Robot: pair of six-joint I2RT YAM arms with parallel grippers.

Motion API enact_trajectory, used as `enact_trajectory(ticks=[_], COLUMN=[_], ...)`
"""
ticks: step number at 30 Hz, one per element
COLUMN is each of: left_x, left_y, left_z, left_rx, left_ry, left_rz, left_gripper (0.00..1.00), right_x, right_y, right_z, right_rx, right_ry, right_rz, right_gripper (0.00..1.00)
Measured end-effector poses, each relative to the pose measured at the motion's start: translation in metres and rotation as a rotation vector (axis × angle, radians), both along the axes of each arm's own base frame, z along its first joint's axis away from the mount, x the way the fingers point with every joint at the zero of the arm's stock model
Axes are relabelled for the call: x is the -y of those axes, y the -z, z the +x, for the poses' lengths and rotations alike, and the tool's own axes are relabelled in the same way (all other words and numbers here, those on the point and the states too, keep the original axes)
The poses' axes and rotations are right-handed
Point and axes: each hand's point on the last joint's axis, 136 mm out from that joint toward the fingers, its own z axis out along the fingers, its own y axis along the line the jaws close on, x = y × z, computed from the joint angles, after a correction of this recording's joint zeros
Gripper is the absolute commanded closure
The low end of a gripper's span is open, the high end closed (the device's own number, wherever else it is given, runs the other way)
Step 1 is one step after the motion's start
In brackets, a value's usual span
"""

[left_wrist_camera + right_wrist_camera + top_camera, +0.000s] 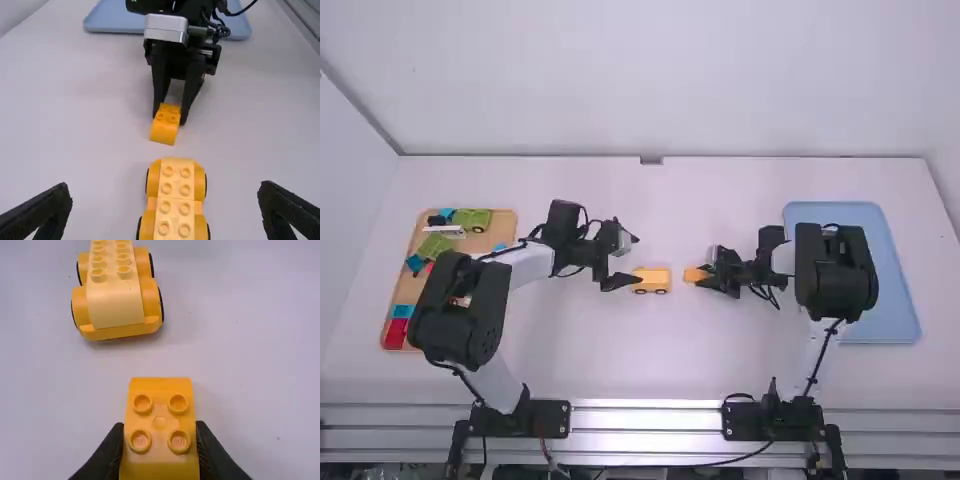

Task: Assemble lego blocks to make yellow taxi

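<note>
White walls rise behind the white counter (740, 200) where both my arms work. My right gripper (706, 271) has its fingers closed on the sides of a yellow-orange four-stud block (160, 415); its rounded end sticks out past the tips, studs up, and I cannot tell whether its underside touches the counter. My left gripper (631, 260) is spread wide. The wheeled yellow car base (652, 279) stands upright on the counter just beside those fingers; in my left wrist view it lines up with the gap, apart from both of them. It sits between my two grippers, near the held block but not touching it, two rows of studs along its top.

Partly under my left arm, the tan tray (504, 222) carries green blocks (472, 219), blue blocks (416, 263), a red block (395, 333) and a white piece (445, 231). Beside my right arm lies a blue tray (894, 290), partly hidden by that arm.
</note>
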Motion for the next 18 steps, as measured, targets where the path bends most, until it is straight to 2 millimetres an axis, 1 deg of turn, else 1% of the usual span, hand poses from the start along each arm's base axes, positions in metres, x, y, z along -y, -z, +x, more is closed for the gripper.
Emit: enact_trajectory(ticks=[2,5,7,9,12,17,18], left_x=[0.002,0.009,0.012,0.013,0.012,0.01,0.01], left_y=[0.002,0.013,0.023,0.034,0.052,0.08,0.082], left_z=[0.002,0.005,0.005,0.007,0.011,0.008,0.008], left_rx=[0.014,0.03,0.024,0.019,0.009,-0.048,-0.049], left_ry=[0.001,0.014,0.02,0.016,0.004,-0.003,-0.004], left_rz=[0.004,0.01,0.014,0.024,0.042,0.068,0.071], left_gripper=[0.01,0.01,0.01,0.01,0.01,0.01,0.01], right_x=[0.0,-0.001,-0.002,-0.003,-0.009,-0.022,-0.025], right_y=[-0.002,-0.01,-0.018,-0.028,-0.044,-0.072,-0.075], right_z=[-0.002,-0.003,-0.007,-0.01,-0.008,-0.004,-0.002], right_rx=[-0.031,-0.1,-0.144,-0.152,-0.115,0.008,0.027], right_ry=[-0.002,-0.007,-0.021,-0.042,-0.082,-0.132,-0.135], right_rz=[0.006,0.015,0.013,0.003,-0.018,-0.07,-0.076], right_gripper=[0.83,0.83,0.83,0.83,0.83,0.84,0.84])
